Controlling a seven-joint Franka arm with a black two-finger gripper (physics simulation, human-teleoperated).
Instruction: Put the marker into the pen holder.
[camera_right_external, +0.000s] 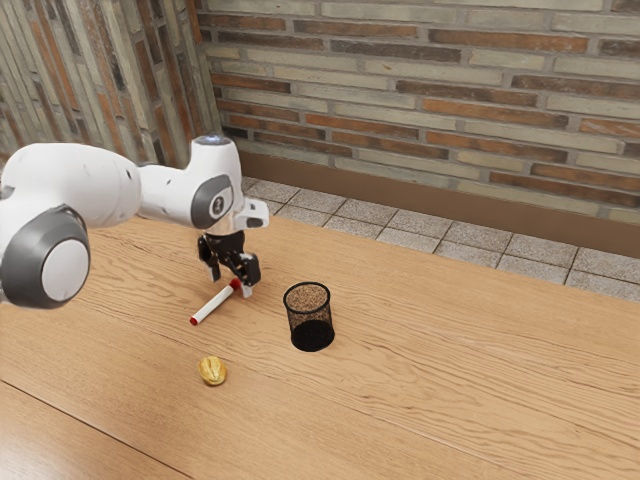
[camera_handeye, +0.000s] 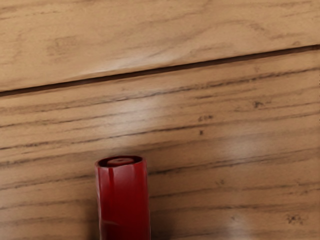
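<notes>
Your gripper (camera_right_external: 231, 283) has its fingers apart at one end of the marker (camera_right_external: 214, 303), which lies on the table (camera_right_external: 450, 390) outside the holder (camera_right_external: 311, 320), so gripping, lifting and dropping it in seem left to you.

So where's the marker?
The marker is on the table, left of the pen holder in the exterior view, with one red end right by the gripper.
</notes>
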